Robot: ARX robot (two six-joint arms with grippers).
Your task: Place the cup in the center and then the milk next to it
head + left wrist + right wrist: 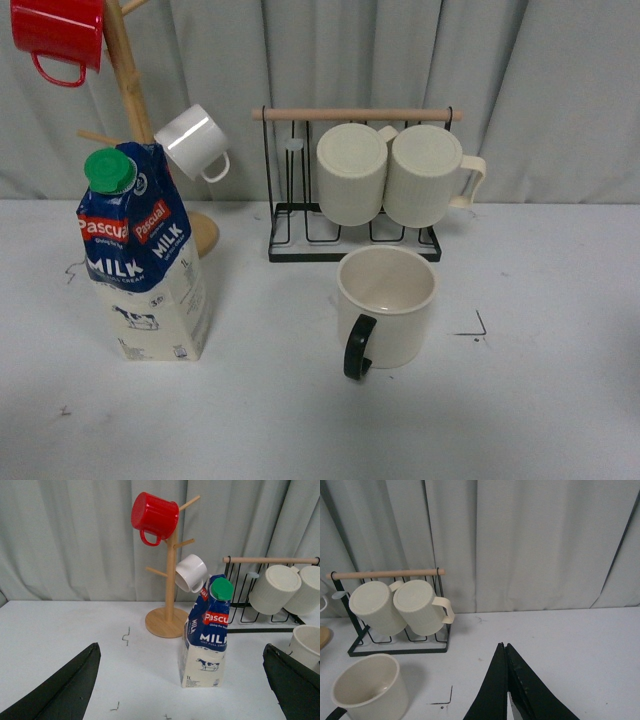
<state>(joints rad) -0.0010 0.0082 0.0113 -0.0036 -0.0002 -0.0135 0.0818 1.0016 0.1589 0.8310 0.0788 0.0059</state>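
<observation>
The cup, a wide cream mug with a black handle turned toward me, stands upright on the white table near the middle, just in front of the wire rack. It also shows in the right wrist view as the cup and at the edge of the left wrist view as the cup. The milk, a tall blue-and-white carton with a green cap, stands upright at the left. My left gripper is open, its fingers wide apart and short of the milk. My right gripper is shut on nothing, off to the side of the cup. Neither arm shows in the front view.
A wooden mug tree behind the milk carries a red mug and a small white mug. A black wire rack holds two ribbed cream mugs. A black corner mark lies right of the cup. Grey curtain behind.
</observation>
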